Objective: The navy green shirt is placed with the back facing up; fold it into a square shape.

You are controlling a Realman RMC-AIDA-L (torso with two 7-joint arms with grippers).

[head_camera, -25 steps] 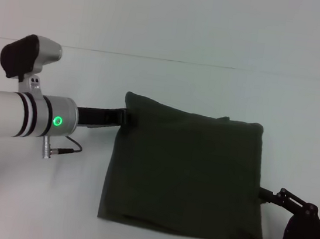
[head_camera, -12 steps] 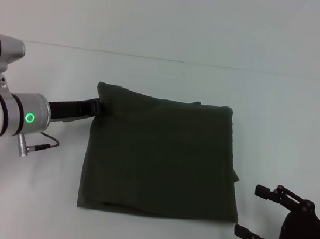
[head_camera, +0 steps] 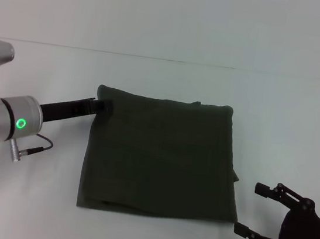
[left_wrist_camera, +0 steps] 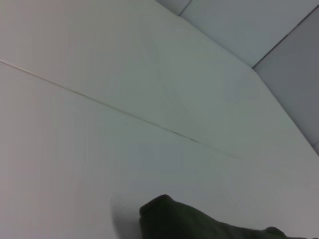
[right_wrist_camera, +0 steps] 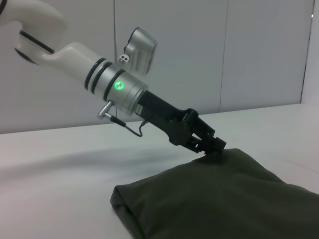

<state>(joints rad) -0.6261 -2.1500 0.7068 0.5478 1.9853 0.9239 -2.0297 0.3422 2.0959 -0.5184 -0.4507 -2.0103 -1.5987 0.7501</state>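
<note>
Left gripper (head_camera: 105,107) starts to open at far-left corner of folded navy green shirt (head_camera: 163,158); right gripper (head_camera: 253,210) sits spread open, apart from near-right corner.

A dark green shirt (left_wrist_camera: 199,226) corner lies on the pale table (left_wrist_camera: 75,164), a thin seam (left_wrist_camera: 119,112) beyond.

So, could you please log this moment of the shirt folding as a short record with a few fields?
shirt: the navy green shirt lies flat, folded into a rough square
surface: white table
left gripper: left gripper at the shirt's far left corner, starting to open
right gripper: right gripper open, off the shirt's near right corner, not touching it
</note>
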